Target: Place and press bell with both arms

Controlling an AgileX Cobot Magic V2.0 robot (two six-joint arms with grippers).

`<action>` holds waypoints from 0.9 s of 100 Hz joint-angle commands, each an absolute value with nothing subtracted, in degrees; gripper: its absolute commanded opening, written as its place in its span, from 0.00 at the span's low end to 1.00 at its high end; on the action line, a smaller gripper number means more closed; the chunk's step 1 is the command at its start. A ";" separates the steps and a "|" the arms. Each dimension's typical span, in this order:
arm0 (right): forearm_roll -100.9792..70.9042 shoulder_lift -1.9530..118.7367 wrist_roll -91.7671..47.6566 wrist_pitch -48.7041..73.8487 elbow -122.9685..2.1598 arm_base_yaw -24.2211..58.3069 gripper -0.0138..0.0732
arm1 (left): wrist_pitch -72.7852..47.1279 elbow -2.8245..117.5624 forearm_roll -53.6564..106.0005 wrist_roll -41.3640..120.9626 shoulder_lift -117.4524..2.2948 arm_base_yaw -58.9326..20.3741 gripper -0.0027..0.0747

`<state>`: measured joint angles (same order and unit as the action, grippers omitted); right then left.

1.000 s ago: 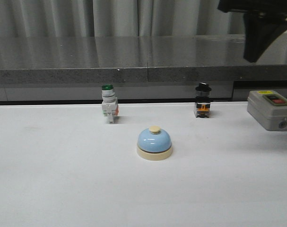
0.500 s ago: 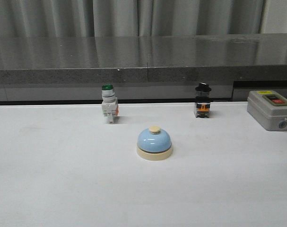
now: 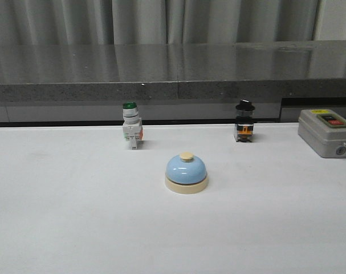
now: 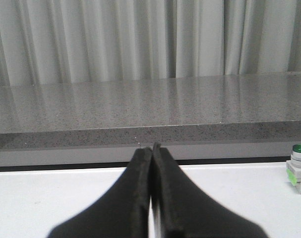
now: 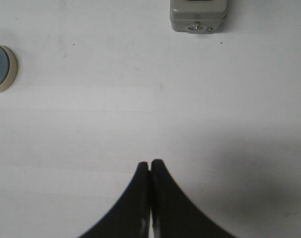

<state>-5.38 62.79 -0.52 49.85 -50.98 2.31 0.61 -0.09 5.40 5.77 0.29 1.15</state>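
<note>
Front view: a matt white worktop [image 3: 76, 228] runs back to a dark grey speckled stone ledge [image 3: 161, 71] with a polished, reflective top; pale grey curtains [image 3: 138, 21] hang in vertical folds behind it. The bell [image 3: 186, 173] stands upright near the middle of the worktop, a smooth light-blue dome on a cream round base with a cream button on top, apart from everything else. Behind it to the left stands a white push-button switch [image 3: 131, 132] with a green cap; behind it to the right, a small black selector switch [image 3: 244, 121] with orange marks on its body. At the right edge sits a grey box [image 3: 328, 132] with a red button and a yellow label on its sloped face. Neither arm shows in this view. Left wrist view: the left pincer [image 4: 151, 147] has its black, tapering fingers pressed together, holding nothing, pointed level toward the ledge and curtains, the green-capped switch off to one side. Right wrist view: the right pincer [image 5: 150, 162] is likewise closed and empty, looking down on bare worktop, well apart from both the bell and the grey box.
</note>
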 commanded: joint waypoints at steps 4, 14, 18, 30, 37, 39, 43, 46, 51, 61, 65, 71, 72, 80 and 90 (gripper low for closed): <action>-5.01 56.15 0.00 44.96 -48.64 1.91 0.08 | 5.10 -2.48 5.36 5.58 1.99 0.63 0.01; -5.01 50.82 0.00 42.51 -45.23 1.91 0.08 | 5.10 -2.48 5.36 5.58 1.99 0.63 0.01; -5.01 48.31 0.00 41.58 -43.66 1.91 0.08 | 5.10 -2.48 5.36 5.58 1.99 0.63 0.01; -5.01 40.73 0.00 38.59 -39.55 1.91 0.08 | 5.10 -2.48 5.36 5.58 1.99 0.63 0.01; -5.01 36.31 0.00 37.59 -37.37 1.91 0.08 | 5.10 -2.48 5.36 5.58 1.99 0.63 0.01; -5.01 35.00 0.00 37.46 -36.75 1.91 0.08 | 5.10 -2.48 5.36 5.58 1.99 0.63 0.01; -5.01 32.36 0.00 37.17 -35.52 1.91 0.08 | 5.10 -2.48 5.36 5.58 1.99 0.63 0.01; -5.01 30.65 0.00 36.90 -34.62 1.91 0.08 | 5.10 -2.48 5.36 5.58 1.99 0.63 0.01; -4.96 27.65 0.00 36.31 -33.03 1.91 0.08 | 5.10 -2.48 5.36 5.58 1.99 0.63 0.01; -4.74 21.58 0.00 34.45 -29.43 1.91 0.08 | 5.10 -2.48 5.36 5.58 1.99 0.63 0.01; -4.55 19.02 0.00 33.45 -28.26 1.91 0.08 | 5.10 -2.48 5.36 5.58 1.99 0.63 0.01; -4.11 15.37 0.00 31.94 -26.23 1.91 0.08 | 5.10 -2.48 5.36 5.58 1.99 0.63 0.01; -3.97 14.98 0.00 31.55 -26.01 1.91 0.08 | 5.10 -2.48 5.36 5.58 1.99 0.63 0.01; -3.76 10.25 0.00 29.17 -23.51 1.91 0.08 | 5.10 -2.48 5.36 5.58 1.99 0.63 0.01; -3.63 4.98 0.00 25.93 -20.91 1.91 0.08 | 5.10 -2.48 5.36 5.58 1.99 0.63 0.01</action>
